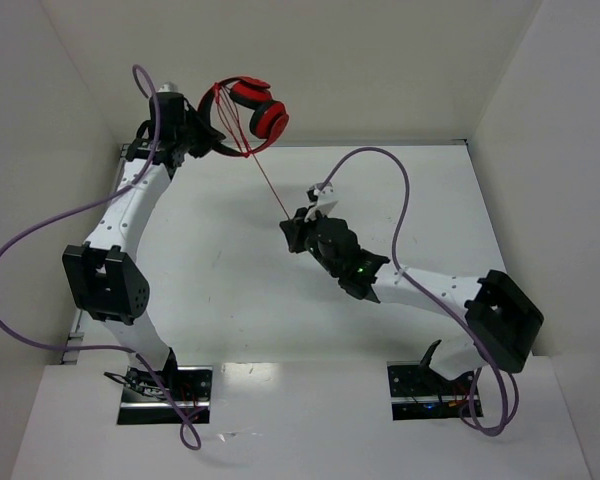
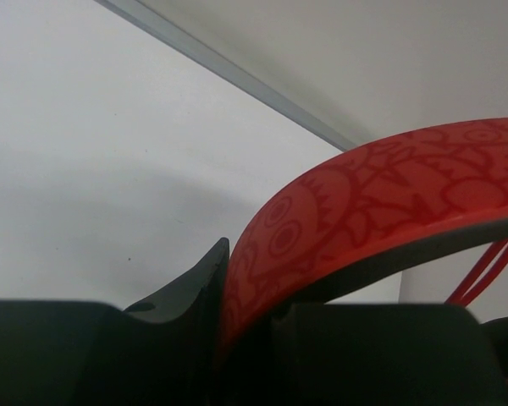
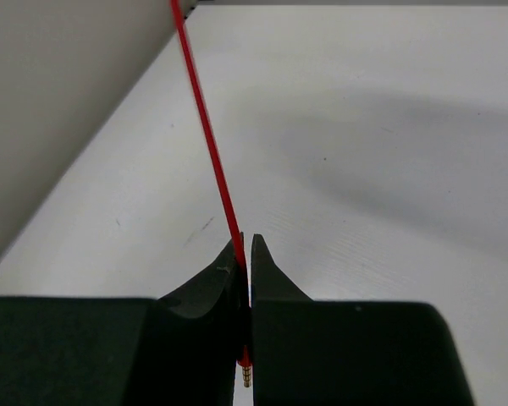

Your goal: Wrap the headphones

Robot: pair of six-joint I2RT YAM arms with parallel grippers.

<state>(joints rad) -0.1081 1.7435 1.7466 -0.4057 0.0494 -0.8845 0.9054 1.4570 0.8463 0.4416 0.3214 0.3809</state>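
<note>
White table (image 1: 230, 300) boxed in by white walls. Both arms are over it, with purple cables (image 1: 400, 200) trailing off each; ignore those.

Headphones (image 1: 252, 105) are off the table, held up in the air over the far-left corner, near the back wall. Left gripper (image 1: 205, 128) is clamped narrow on the band (image 2: 381, 194). Left wrist view shows the patterned red band wedged between the black fingers, with dark padding on its underside. In the top view the cups sit to the right of the grip.

Right gripper (image 1: 292, 228) is over mid-table, well apart from the headphones, jaws pinched on the cord (image 1: 265, 180). In the right wrist view the cord enters between the fingertips and the gold plug (image 3: 246, 372) pokes out just behind them, so it's holding the very tail end. Cord runs straight and taut from the headphones to that pinch.

Step, my read: mid-wrap, probably late. A few red strands already cross the band/cup area in the top view, and a couple show beside the band in the left wrist view. Can't count turns. The free length left looks like that one taut span.

Next move, as I'd judge it:
- Right arm carries the plug end up and around the band under tension.
- Left arm holds the band steady or rotates it to take up cord.
- The tail then needs tucking under a strand or it'll spring loose.

Risks:
- Thin cord slips through the pinch.
- Loops slide off the curved band if tension drops.
- Right fingers foul the left gripper in that tight corner.
</note>
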